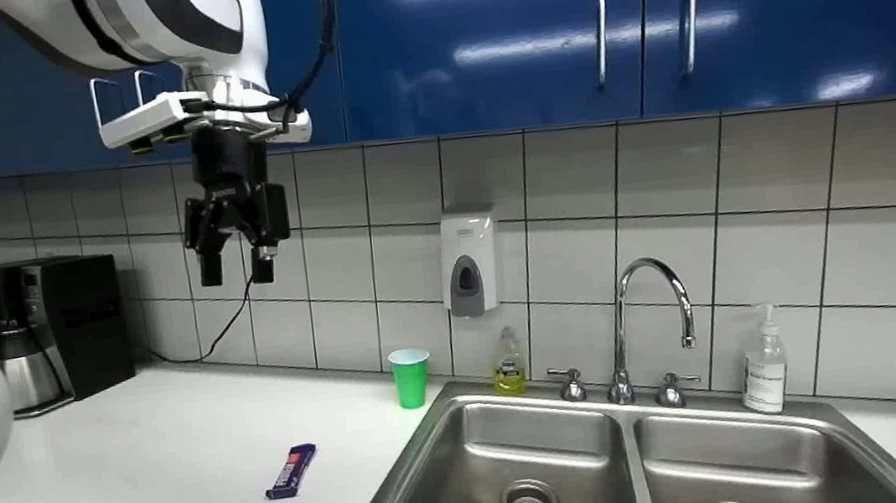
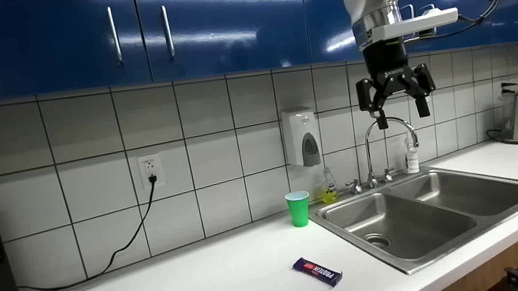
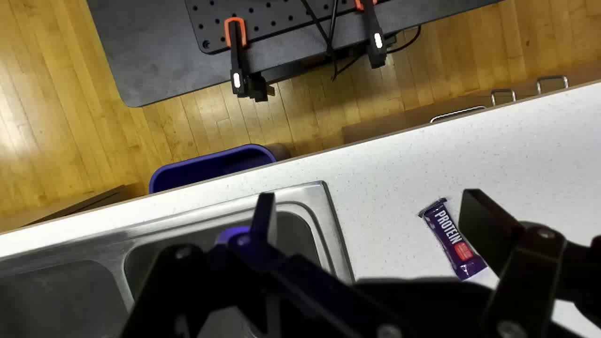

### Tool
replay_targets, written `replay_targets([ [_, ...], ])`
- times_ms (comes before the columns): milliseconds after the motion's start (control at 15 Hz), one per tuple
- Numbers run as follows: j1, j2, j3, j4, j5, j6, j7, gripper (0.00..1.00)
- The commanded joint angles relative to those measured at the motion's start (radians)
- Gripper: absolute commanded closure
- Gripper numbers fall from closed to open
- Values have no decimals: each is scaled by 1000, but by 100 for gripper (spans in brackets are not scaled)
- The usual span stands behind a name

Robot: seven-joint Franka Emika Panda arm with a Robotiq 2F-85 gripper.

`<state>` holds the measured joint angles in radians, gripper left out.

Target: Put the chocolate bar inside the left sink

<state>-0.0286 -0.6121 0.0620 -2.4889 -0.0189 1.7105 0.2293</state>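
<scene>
The chocolate bar, in a dark purple wrapper, lies flat on the white counter beside the sink. It shows in both exterior views and in the wrist view, near one finger. The left sink, a steel basin with a round drain, shows in both exterior views, with nothing seen in it. It is partly hidden by the gripper in the wrist view. My gripper is open and empty, pointing down high above the counter; it also shows in an exterior view and the wrist view.
A green cup stands by the sink's back corner, next to a yellow soap bottle. A tall faucet rises behind the divider. A wall soap dispenser and blue cabinets are above. A coffee maker stands farther along the counter.
</scene>
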Motion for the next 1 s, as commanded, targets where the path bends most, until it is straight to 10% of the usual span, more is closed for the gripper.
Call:
replay_targets([
  [0,-1,0,1,1,0,-1,-1,0],
  [933,24,35,-22,-24,-16,151,-169,0],
])
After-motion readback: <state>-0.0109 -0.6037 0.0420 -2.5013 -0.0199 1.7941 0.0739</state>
